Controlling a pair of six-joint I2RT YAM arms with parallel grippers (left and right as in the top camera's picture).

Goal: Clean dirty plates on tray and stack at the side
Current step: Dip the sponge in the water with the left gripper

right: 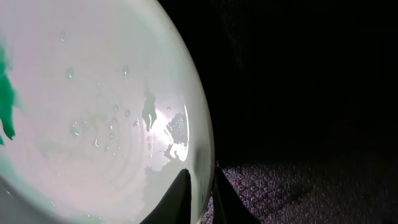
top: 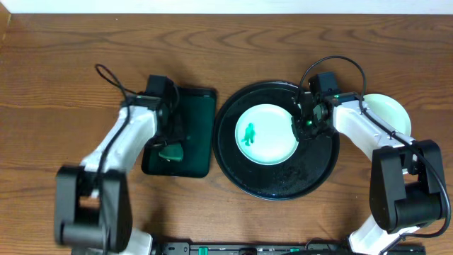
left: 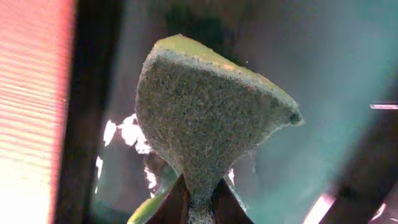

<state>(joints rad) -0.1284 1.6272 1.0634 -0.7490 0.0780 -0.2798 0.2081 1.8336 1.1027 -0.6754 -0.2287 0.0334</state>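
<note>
Pinching plate (top: pixel 272 142) rim on tray (top: pixel 283 187), sponge (left: pixel 205 118) clamped

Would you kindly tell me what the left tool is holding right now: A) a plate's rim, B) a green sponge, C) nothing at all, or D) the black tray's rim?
B: in the left wrist view, the left tool pinches the narrow end of a green sponge.

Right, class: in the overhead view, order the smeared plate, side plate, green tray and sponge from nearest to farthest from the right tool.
1. smeared plate: on the black tray, rim in the right tool.
2. side plate: right of the black tray.
3. green tray: left of the black tray.
4. sponge: over the green tray, farthest left.
</note>
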